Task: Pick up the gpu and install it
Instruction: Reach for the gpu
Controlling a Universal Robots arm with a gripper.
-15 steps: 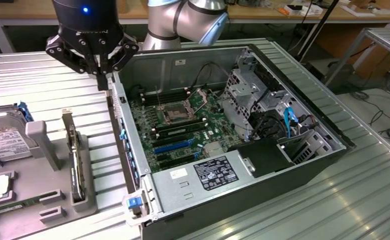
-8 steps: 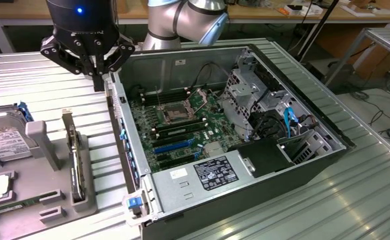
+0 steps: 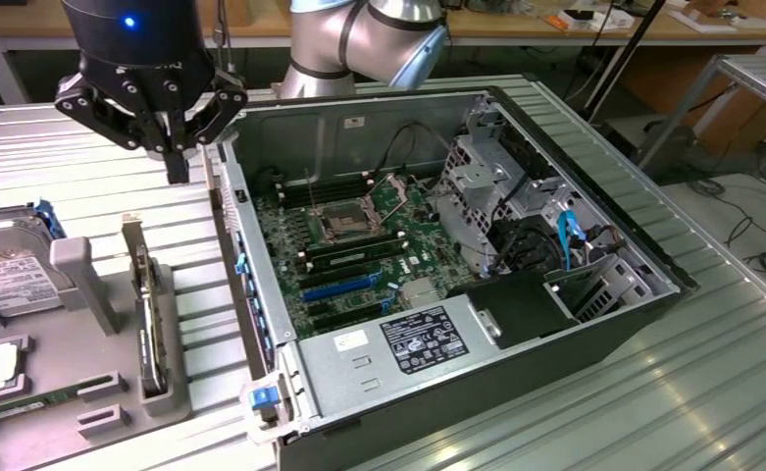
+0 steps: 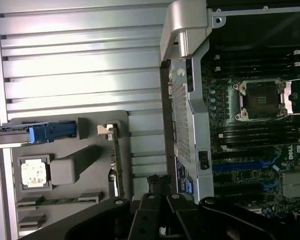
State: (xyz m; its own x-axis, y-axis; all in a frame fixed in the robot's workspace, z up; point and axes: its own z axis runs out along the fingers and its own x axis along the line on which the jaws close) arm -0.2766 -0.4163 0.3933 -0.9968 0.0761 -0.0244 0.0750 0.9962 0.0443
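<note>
**A:** Where is the gpu?

**B:** Nearest the exterior camera. The gpu (image 3: 154, 334) stands on its long edge in a slot of the grey tray (image 3: 81, 280), just beside the computer case (image 3: 343, 132), on the exterior view's left of it. Its metal bracket end points away from the camera. A hard drive (image 3: 3, 280) sits in the same tray, farther from the case.

**A:** And the tool?

**B:** Farther back. The tool (image 3: 178, 167) hangs over the tabletop (image 3: 696, 392) beside that same side of the case. Its fingers are pressed together and it grips nothing. It is apart from the gpu, higher up and beyond the bracket end.

**A:** What does one view add to the other?

**B:** The exterior view takes in the whole open case, with the motherboard (image 3: 356, 235) inside and the silver arm joint (image 3: 370, 39) behind it. The wrist view looks down past the tool (image 4: 160, 207). There the gpu (image 4: 117, 160) is a thin edge-on strip, close to the case's perforated wall (image 4: 180, 115), and the processor socket (image 4: 262, 100) is plain to see.
</note>
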